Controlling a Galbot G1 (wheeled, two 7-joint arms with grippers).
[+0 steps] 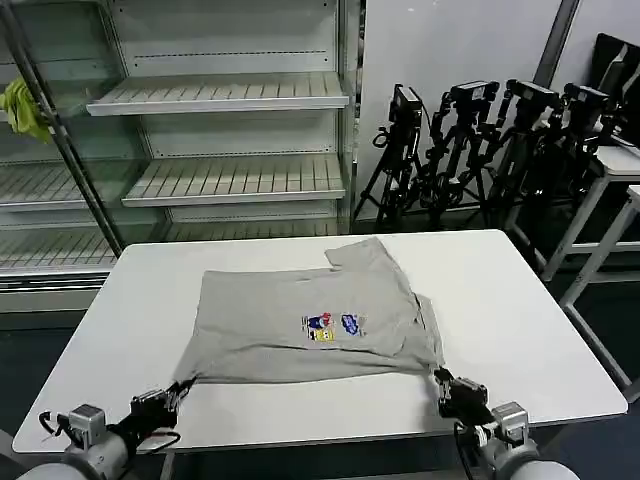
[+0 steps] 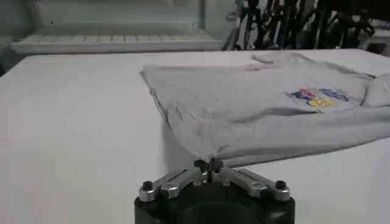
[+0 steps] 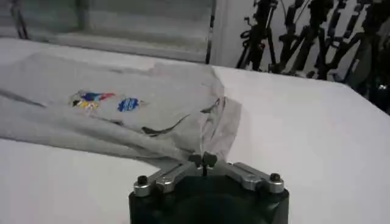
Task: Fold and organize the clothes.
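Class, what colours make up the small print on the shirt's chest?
Blue, red and yellow on the grey shirt; clearest in the head view.

Shirt [image 1: 310,320] soft matt knit; table [image 1: 520,300] smooth matt.

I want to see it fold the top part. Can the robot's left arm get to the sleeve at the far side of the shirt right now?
Probably not yet: the left gripper is shut on the shirt's near corner, and the sleeve lies across the table.

light grey shirt [image 1: 310,320] spread flat mid-table, small multicoloured chest print facing up, one sleeve folded toward far side.
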